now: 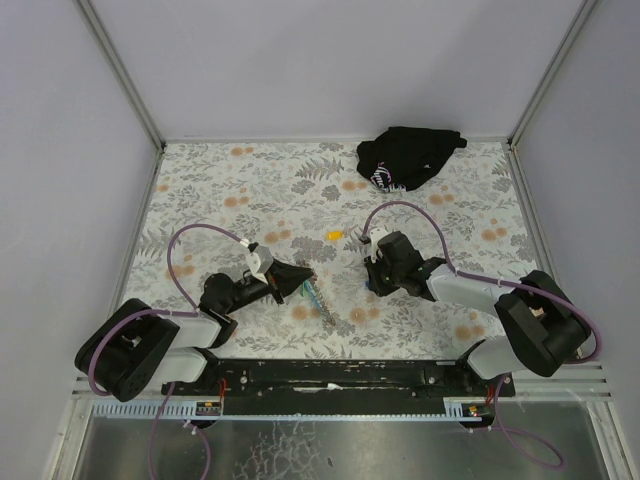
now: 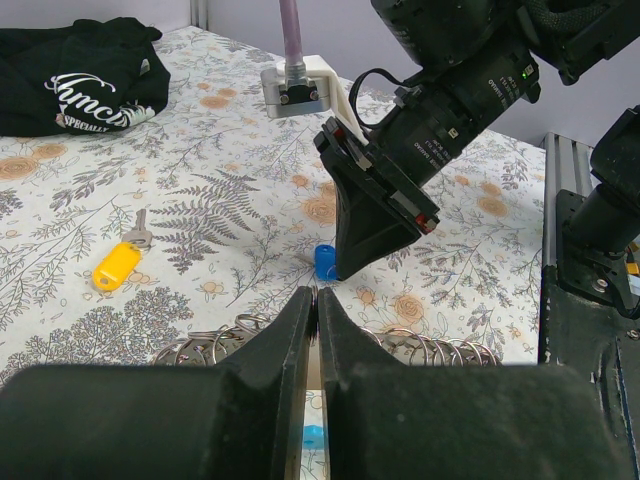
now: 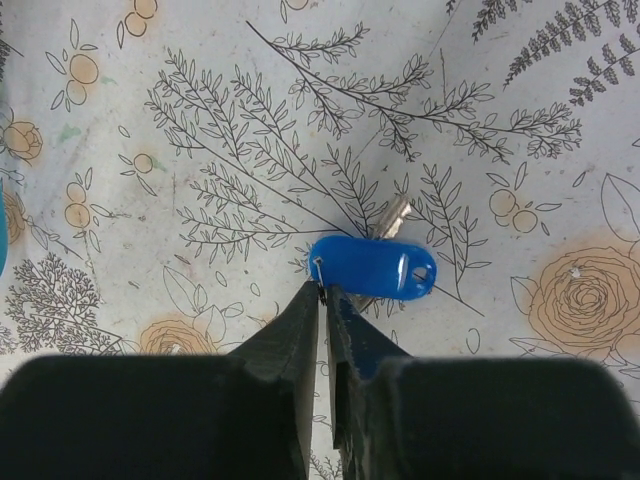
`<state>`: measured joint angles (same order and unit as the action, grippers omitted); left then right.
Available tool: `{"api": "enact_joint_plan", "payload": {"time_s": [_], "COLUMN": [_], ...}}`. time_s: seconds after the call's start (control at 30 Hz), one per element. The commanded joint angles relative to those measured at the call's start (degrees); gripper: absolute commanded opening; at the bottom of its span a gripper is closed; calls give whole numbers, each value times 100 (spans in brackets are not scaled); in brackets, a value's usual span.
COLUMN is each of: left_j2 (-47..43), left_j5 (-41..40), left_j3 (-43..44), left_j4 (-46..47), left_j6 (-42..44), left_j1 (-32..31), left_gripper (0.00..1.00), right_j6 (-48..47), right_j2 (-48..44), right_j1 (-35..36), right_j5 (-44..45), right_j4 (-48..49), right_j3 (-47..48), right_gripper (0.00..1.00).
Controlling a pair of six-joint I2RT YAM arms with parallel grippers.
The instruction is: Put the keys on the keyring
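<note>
The keys (image 3: 372,267) lie on the flowered table: a bright blue plastic tag with a silvery key blade poking out behind it. My right gripper (image 3: 323,292) points down at the tag's left end, its tips pinched on the tag's small wire loop. From the left wrist the blue tag (image 2: 325,262) peeks out under that gripper (image 2: 340,268). My left gripper (image 2: 317,300) is shut on the keyring, whose thin metal edge shows between the tips, with wire rings (image 2: 440,348) spreading to both sides. From above, the keyring's light-blue strap (image 1: 315,298) trails from the left gripper (image 1: 303,283).
A second key with a yellow tag (image 2: 118,264) lies on the table further back, also seen from above (image 1: 334,236). A black cloth bundle (image 1: 408,157) sits at the table's back edge. The two grippers stand a hand's width apart near the table's middle.
</note>
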<state>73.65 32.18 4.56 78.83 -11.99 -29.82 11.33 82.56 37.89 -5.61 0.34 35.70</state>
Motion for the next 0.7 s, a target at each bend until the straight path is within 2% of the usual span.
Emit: {"api": "enact_joint_plan", "payload": {"time_s": [0.0, 0.1, 0.47, 0.67], "left_j2": [-51, -52, -61, -48], "left_j5": [46, 45, 23, 8], "left_j3": [71, 64, 72, 83], "left_j4": [426, 416, 387, 363], "left_j6": [-23, -23, 4, 21], "left_j1": [33, 37, 37, 37], "left_gripper": [4, 4, 4, 4], "right_j6": [-39, 1, 98, 20], "right_j2": [-12, -17, 1189, 1731], "right_j1": [34, 34, 43, 82], "right_j5": [-35, -52, 124, 385], "right_j4": [-34, -371, -2924, -3600], "right_j3": [123, 341, 2041, 2652], "right_gripper": [10, 0, 0, 0]}}
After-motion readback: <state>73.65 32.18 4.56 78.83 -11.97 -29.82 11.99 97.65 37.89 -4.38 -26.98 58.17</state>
